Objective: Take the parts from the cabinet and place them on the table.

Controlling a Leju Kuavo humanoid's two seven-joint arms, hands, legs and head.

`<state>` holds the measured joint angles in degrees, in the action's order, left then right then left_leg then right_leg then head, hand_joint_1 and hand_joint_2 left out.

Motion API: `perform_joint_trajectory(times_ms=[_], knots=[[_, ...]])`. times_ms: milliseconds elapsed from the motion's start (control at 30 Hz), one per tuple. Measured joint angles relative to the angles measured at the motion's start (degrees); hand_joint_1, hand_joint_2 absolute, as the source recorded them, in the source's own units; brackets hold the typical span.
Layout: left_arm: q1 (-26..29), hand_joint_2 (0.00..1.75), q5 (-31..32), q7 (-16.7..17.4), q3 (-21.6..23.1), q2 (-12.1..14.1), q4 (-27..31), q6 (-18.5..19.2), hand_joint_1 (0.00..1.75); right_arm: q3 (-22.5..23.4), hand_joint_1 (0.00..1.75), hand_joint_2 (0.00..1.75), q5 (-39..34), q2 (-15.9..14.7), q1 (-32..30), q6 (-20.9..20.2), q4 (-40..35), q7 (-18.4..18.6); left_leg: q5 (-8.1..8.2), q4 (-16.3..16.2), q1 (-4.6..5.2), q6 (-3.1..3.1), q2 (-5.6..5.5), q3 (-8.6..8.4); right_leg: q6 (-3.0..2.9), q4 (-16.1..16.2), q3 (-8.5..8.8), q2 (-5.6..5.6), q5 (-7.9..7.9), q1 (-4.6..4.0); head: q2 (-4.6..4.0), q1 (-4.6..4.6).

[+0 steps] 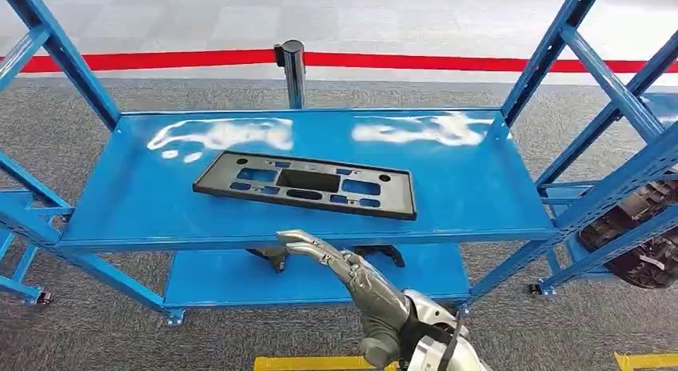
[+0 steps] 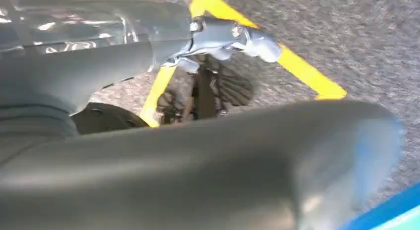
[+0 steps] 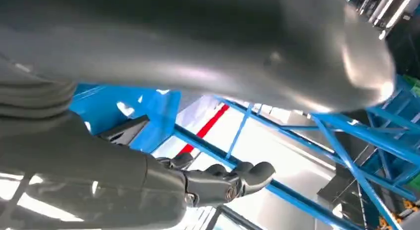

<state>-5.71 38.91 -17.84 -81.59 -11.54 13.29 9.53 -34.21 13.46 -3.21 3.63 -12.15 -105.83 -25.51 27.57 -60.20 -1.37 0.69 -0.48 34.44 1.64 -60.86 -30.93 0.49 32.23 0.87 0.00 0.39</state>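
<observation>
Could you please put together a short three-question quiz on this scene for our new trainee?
1. True or false: the black panel lies flat on the blue rack's upper shelf.
2. Which hand reaches toward the shelf's front edge: A left, B right?
3. Fill in: the tape on the floor near the robot is ____.

Key: 1 true. 2 B, the right hand, fingers extended, holding nothing. 3 yellow.

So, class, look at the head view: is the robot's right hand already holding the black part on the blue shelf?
No: the right hand hovers at the shelf's front edge, fingers extended, apart from the black part lying flat.
</observation>
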Motion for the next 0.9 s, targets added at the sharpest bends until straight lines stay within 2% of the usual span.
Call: perform_joint_trajectory(times_ms=[33,67,100,133,167,200,267,300,333,433,467,500,533,600,633,667,700,733,767,800,833,867,900], knots=[[0.0,0.0,0.0,0.0,0.0,0.0,0.0,0.0,0.0,0.0,0.0,0.0,0.0,0.0,0.1,0.0,0.0,0.0,0.19,0.0,0.0,-0.28,0.08,-0.09,0.02,-3.8,-2.15,0.0,1.79,-0.01,0.0,0.0],[0.0,0.0,0.0,0.0,0.1,0.0,0.0,0.0,0.0,0.0,0.0,0.0,0.0,0.0,0.0,0.0,0.0,0.0,0.38,0.0,0.05,-0.49,0.12,-0.17,0.0,-8.8,-5.12,0.0,3.81,0.0,0.0,-0.02],[0.0,0.0,0.0,0.0,0.1,0.0,0.0,0.0,0.0,0.0,0.0,0.0,0.0,-0.1,0.0,0.0,0.2,0.0,0.57,0.0,0.09,-0.61,0.11,-0.28,0.01,-13.2,-7.87,0.0,4.98,-0.01,0.0,-0.02],[0.0,0.0,0.0,0.0,0.2,0.0,0.0,0.0,0.0,0.0,0.0,0.0,0.0,-0.1,0.0,0.0,0.2,0.0,0.82,0.0,0.11,-0.65,0.06,-0.49,0.01,-15.9,-10.08,0.0,4.91,0.0,0.0,-0.02],[0.0,0.0,0.0,0.0,0.2,0.0,0.0,0.0,0.0,0.0,0.0,0.0,0.0,-0.2,0.0,0.0,0.3,0.0,1.12,0.0,0.1,-0.62,-0.04,-0.89,-0.01,-15.4,-10.52,0.0,3.31,-0.01,0.0,-0.02],[0.1,0.0,0.0,0.0,0.2,0.0,0.0,0.0,0.0,0.0,0.0,0.0,0.0,-0.2,0.0,0.0,0.3,0.0,1.47,0.0,0.1,-0.6,-0.16,-1.37,-0.03,-12.5,-9.78,0.0,0.67,-0.01,0.0,0.0],[0.0,0.0,0.0,0.0,0.3,0.0,0.0,0.0,0.0,0.0,0.0,0.0,0.0,-0.3,0.0,0.0,0.3,0.0,2.33,0.0,0.09,-0.22,-0.33,-2.74,-0.3,-2.2,-5.94,-0.02,-5.91,-0.04,0.0,0.0],[0.1,0.0,0.0,0.0,0.3,0.0,0.0,0.0,0.0,0.1,0.0,0.0,0.0,-0.3,0.0,0.0,0.4,0.0,2.63,0.2,0.11,0.07,-0.34,-3.03,-0.5,-0.2,-4.89,-0.08,-5.91,-0.15,0.0,0.0],[-0.1,0.0,0.0,-0.1,0.3,0.0,0.0,0.0,0.0,0.1,0.0,0.0,0.0,-0.4,0.1,0.1,0.5,0.0,2.83,0.0,0.42,0.42,-0.37,-2.94,-0.56,1.0,-4.55,-0.09,-5.5,-0.59,0.0,0.09],[-0.1,0.0,0.0,-0.1,0.4,0.0,0.0,0.0,0.0,0.1,0.0,0.0,0.1,-0.5,0.1,0.3,0.5,0.1,2.95,1.2,0.34,1.33,-0.19,-3.55,-1.28,1.0,-4.57,0.02,-4.93,-0.75,0.0,0.04],[-0.2,0.0,0.0,-0.2,0.4,0.0,0.0,0.0,0.0,0.1,0.0,0.0,0.3,-0.5,0.1,0.3,0.5,0.2,3.28,1.1,0.39,1.79,-0.25,-3.9,-1.63,1.6,-3.91,0.02,-4.98,-0.16,0.0,0.02],[-0.2,0.0,0.1,-0.2,0.5,0.0,0.0,0.1,0.0,0.1,0.0,0.0,0.4,-0.5,0.2,0.4,0.5,0.2,3.65,-0.1,0.35,1.87,0.01,-3.81,-1.95,1.9,-3.26,0.0,-4.8,-0.15,0.0,-0.02],[-0.2,0.0,0.1,-0.3,0.5,0.0,0.0,0.1,0.0,0.1,0.0,0.0,0.4,-0.5,0.4,0.4,0.5,0.2,4.93,-2.8,0.38,1.9,0.02,-2.54,-2.4,1.9,-2.85,-0.13,-4.53,-0.14,0.0,-0.02],[-0.1,0.0,0.1,-0.3,0.5,0.0,0.0,0.1,0.0,0.1,0.0,0.0,0.5,-0.5,0.6,0.5,0.8,0.3,9.05,-13.1,0.39,2.02,0.01,2.98,-2.85,1.9,-2.19,-0.16,-3.99,-0.27,0.0,-0.04],[0.0,0.0,0.1,-0.3,0.5,0.0,0.0,0.1,0.0,0.1,0.0,0.0,0.5,-0.5,0.6,0.5,1.0,0.5,9.71,-16.8,0.41,2.05,0.01,5.22,-2.91,1.9,-1.92,-0.14,-3.72,-0.32,0.0,-0.04],[0.0,0.0,0.1,-0.2,0.5,0.0,0.0,0.0,0.0,0.1,0.0,0.0,0.6,-0.5,0.6,0.5,1.1,0.5,9.04,-17.8,0.4,2.07,0.01,6.36,-2.87,1.9,-1.57,-0.08,-3.48,-0.31,0.0,-0.04],[0.0,0.0,0.2,-0.2,0.5,0.0,0.0,0.0,0.0,0.1,0.0,0.0,0.7,-0.5,0.6,0.5,1.3,0.7,7.02,-16.1,0.39,2.04,0.01,6.11,-2.75,1.9,-1.07,0.01,-3.15,-0.29,0.0,-0.04],[0.0,0.0,0.4,-0.2,0.5,0.0,0.0,0.0,0.0,0.1,0.0,0.0,0.9,-0.5,0.6,0.5,1.5,0.8,4.0,-11.9,0.37,1.99,0.02,4.8,-2.53,1.9,-0.47,0.09,-2.74,-0.23,0.0,-0.04],[0.0,0.0,0.6,-0.1,0.5,0.0,0.0,0.0,0.0,0.1,0.0,0.0,1.0,-0.5,0.7,0.6,1.6,0.9,0.61,-6.5,0.36,1.95,0.03,2.8,-2.3,1.8,0.28,0.09,-2.26,-0.19,0.0,-0.04],[0.0,0.0,0.8,-0.1,0.7,0.0,0.0,-0.1,0.0,0.1,0.0,0.0,1.3,-0.5,0.8,0.8,1.7,1.1,-1.87,-1.7,0.35,1.84,0.06,1.23,-1.98,1.9,0.58,0.08,-1.75,-0.2,0.0,-0.02],[0.0,0.0,1.0,-0.1,0.7,0.0,0.0,-0.1,0.0,0.1,0.0,0.0,1.6,-0.5,1.1,1.0,1.9,1.3,-1.12,-1.0,0.47,1.79,0.01,0.93,-1.56,1.4,0.5,0.09,-1.36,-0.73,-0.02,-0.02],[0.0,0.0,1.2,-0.2,0.8,0.0,0.0,-0.1,0.0,0.1,0.0,0.0,2.0,-0.5,1.4,1.2,2.1,1.5,-0.81,-0.5,0.47,1.34,-0.06,0.95,-1.51,1.5,0.18,0.09,-1.43,-0.72,0.0,-0.02],[0.0,0.0,1.3,-0.3,0.9,0.0,0.0,0.0,0.0,0.1,0.0,0.0,2.4,-0.5,1.7,1.4,2.2,1.7,-0.96,-0.2,0.35,1.37,-0.11,1.0,-1.64,1.5,0.21,0.08,-1.31,-0.79,0.0,-0.02]])
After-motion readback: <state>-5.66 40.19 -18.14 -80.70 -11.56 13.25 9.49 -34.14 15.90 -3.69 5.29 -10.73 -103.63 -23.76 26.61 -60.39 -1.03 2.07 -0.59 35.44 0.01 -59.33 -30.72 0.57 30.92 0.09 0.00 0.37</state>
